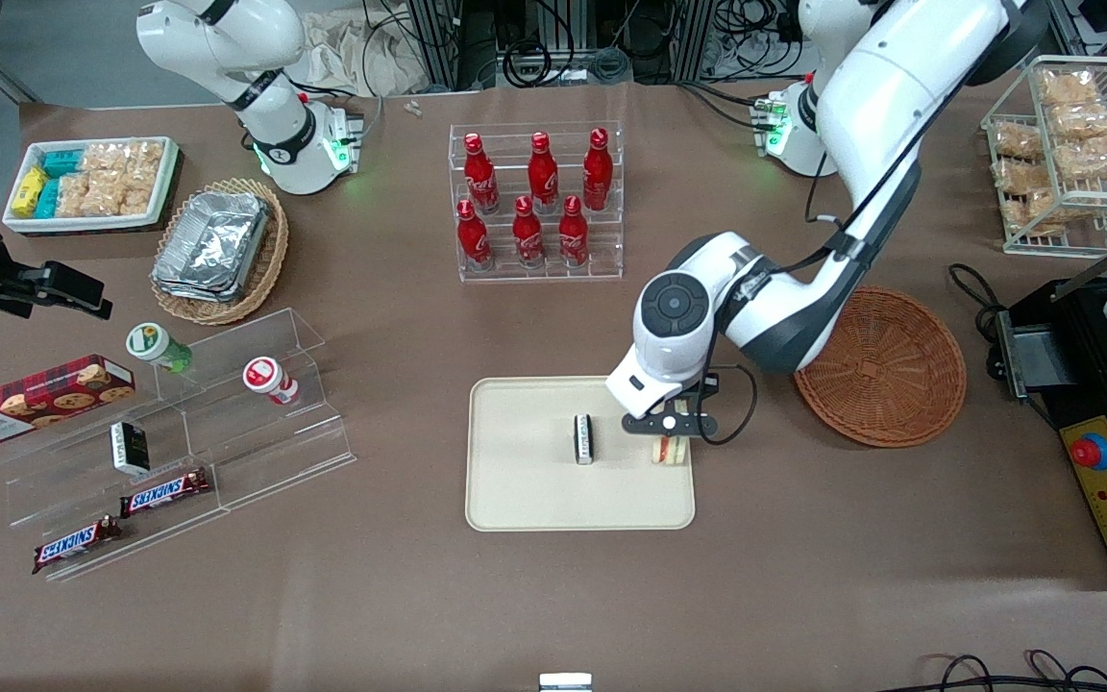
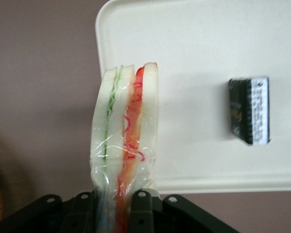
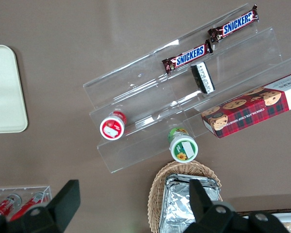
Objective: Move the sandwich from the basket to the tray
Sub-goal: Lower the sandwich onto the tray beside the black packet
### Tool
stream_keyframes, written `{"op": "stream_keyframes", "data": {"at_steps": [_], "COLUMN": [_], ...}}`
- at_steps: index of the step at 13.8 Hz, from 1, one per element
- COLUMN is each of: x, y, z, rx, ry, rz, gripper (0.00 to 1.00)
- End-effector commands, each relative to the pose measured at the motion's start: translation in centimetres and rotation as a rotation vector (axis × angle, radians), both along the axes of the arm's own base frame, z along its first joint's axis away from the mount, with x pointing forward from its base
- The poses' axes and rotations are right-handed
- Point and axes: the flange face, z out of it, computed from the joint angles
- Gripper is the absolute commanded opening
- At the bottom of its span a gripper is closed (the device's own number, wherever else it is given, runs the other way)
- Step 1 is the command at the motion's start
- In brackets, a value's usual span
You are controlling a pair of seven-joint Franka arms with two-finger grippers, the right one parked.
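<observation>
Gripper [image 1: 669,434] over the tray [image 1: 534,500] at its edge nearest the basket [image 1: 885,370], fingers [image 2: 140,208] clamped on the sandwich [image 2: 126,136], one wedge in clear wrap. Sandwich base hidden between the pads; in the front view mostly covered by the gripper, contact with the tray surface not discernible. One black-and-white packet [image 1: 584,439] upright on the tray, apart from the sandwich. Basket partly masked by the arm, visible part holding nothing. Six red bottles [image 1: 534,197] in a clear rack
</observation>
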Motion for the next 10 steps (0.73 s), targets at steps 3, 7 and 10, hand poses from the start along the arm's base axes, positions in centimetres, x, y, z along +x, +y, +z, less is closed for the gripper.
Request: {"op": "stream_keyframes", "data": {"at_steps": [3,7,10], "x": [0.9,1.0,1.6], "y": [-0.6,-0.5,-0.5], "z": [-3.7,-6.5,-7.4], "rx": [0.007,0.035,-0.018], "ry": [-0.016,-0.038,-0.059], "rz": [-0.008,0.012,0.017], "gripper": [0.00,0.00,0.83]}}
